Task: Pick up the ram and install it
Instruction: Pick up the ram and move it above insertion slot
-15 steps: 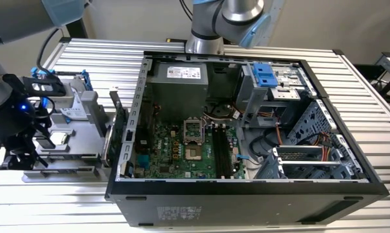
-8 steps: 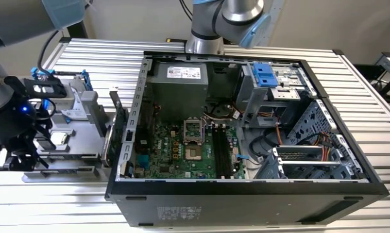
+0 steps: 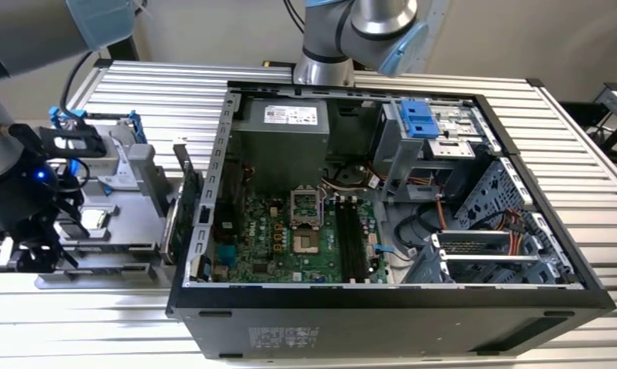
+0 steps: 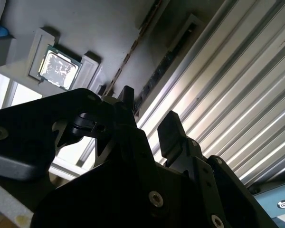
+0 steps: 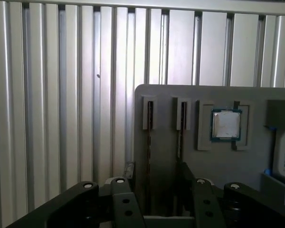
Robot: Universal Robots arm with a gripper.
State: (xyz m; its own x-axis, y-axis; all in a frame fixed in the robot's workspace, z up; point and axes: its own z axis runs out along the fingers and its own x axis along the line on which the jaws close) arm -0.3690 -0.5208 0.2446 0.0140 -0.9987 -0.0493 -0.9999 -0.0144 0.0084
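Note:
Two thin ram sticks stand on edge in slots of a grey parts holder (image 5: 218,166). In the first wrist view they are one ram stick (image 5: 149,142) and another ram stick (image 5: 180,133); in the second wrist view one shows as a thin ram edge (image 4: 128,52). My black gripper (image 5: 156,171) hangs open just above the holder, and only the outer stick lines up with the gap between its fingers. Nothing is held. In the second wrist view the gripper (image 4: 148,108) also stands open. In the exterior view the gripper (image 3: 26,246) sits at the exterior view's left, over the holder (image 3: 124,231). The motherboard's black slots (image 3: 351,238) lie inside the open case.
A processor chip (image 5: 225,124) rests in the holder beside the sticks. A drive with blue handles (image 3: 83,142) is at the back of the holder, and a green card (image 3: 190,207) stands between the holder and the open computer case (image 3: 390,300). Ribbed aluminium table (image 3: 164,84) runs all around.

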